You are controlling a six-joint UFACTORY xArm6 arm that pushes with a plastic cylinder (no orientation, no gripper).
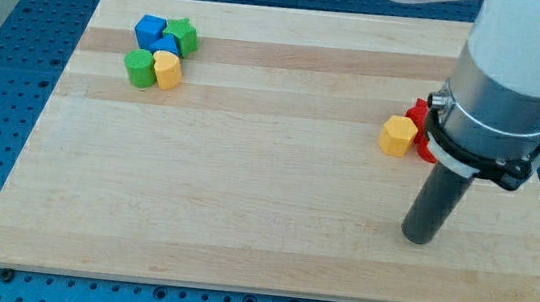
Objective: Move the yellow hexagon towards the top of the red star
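Observation:
The yellow hexagon (398,135) lies on the wooden board at the view's right, touching the left side of the red star (417,117), which is mostly hidden behind the arm. My tip (420,237) rests on the board below and slightly right of the yellow hexagon, apart from it.
A cluster sits at the view's top left: a blue block (149,30), a green star (182,36), a green round block (140,69) and a small yellow block (167,69). The arm's wide body (514,76) covers the board's top right. The wooden board (246,189) has its right edge close by.

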